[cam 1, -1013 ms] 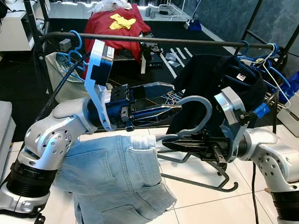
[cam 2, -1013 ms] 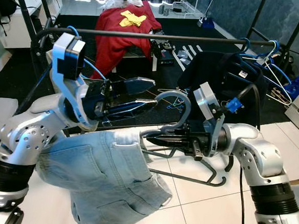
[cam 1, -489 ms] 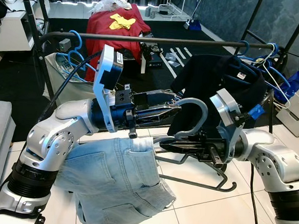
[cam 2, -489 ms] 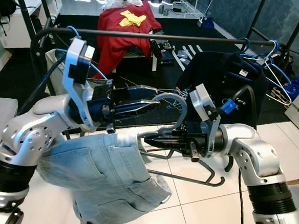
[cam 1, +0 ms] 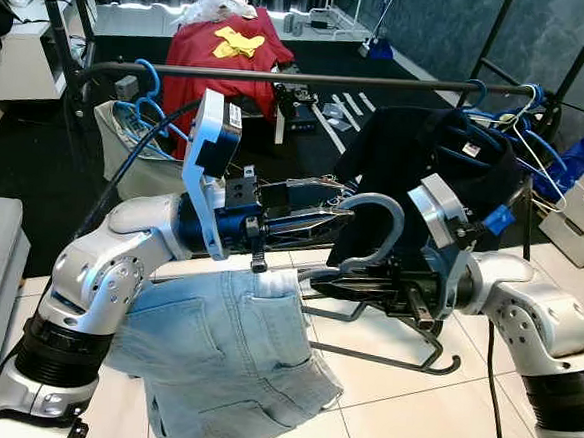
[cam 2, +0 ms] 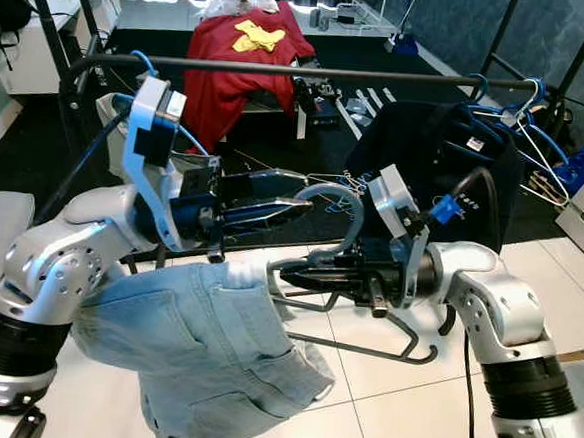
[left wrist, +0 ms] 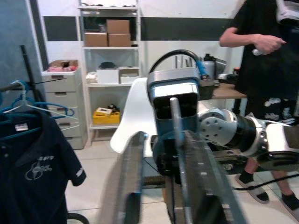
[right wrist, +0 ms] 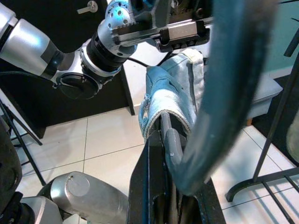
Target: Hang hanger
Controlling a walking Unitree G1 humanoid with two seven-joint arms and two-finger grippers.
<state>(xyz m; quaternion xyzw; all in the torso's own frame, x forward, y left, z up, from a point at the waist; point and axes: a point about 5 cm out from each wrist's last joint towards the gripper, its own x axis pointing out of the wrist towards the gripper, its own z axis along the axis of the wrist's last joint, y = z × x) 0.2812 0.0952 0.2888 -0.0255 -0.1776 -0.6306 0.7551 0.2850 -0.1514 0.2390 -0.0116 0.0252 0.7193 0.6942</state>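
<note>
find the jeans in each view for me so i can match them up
Left eye view: jeans hang low, left of centre.
Right eye view: jeans low, left of centre.
Left wrist view: not visible.
Right wrist view: folded edge draped over the hanger.
Shared landmark: the hanger's grey hook.

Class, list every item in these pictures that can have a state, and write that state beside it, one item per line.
hanger: gripped by the right gripper, hook up, not yet on the rail
jeans: draped over the hanger, hanging down
right gripper: shut on the hanger
left gripper: open, beside the hook
rail: holds a dark shirt and blue hangers
</note>
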